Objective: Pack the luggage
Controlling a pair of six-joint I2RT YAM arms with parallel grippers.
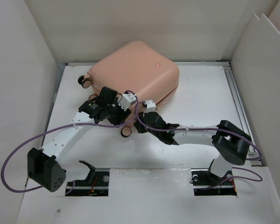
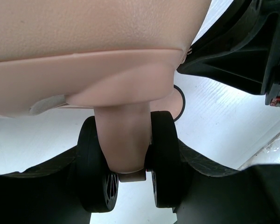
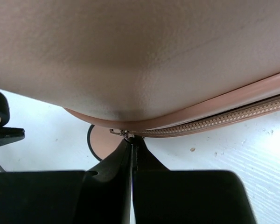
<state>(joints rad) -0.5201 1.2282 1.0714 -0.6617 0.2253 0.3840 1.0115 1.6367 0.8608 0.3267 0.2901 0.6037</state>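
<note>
The peach-pink luggage [image 1: 135, 70] lies flat and partly unzipped at the back centre of the table. My left gripper [image 1: 113, 106] is at its near-left corner. In the left wrist view the left gripper [image 2: 130, 186] has one finger on each side of a plain peach tab of the case and is shut on it. My right gripper [image 1: 145, 106] is at the case's near edge. In the right wrist view the right gripper [image 3: 133, 144] is shut on the small metal zipper pull [image 3: 127, 136] at the end of the zipper [image 3: 224, 119].
A round peach wheel with a black rim [image 1: 126, 132] sticks out from the case just in front of both grippers. Another black wheel [image 1: 85, 80] sticks out at the case's far-left corner. White walls enclose the table on the left, back and right.
</note>
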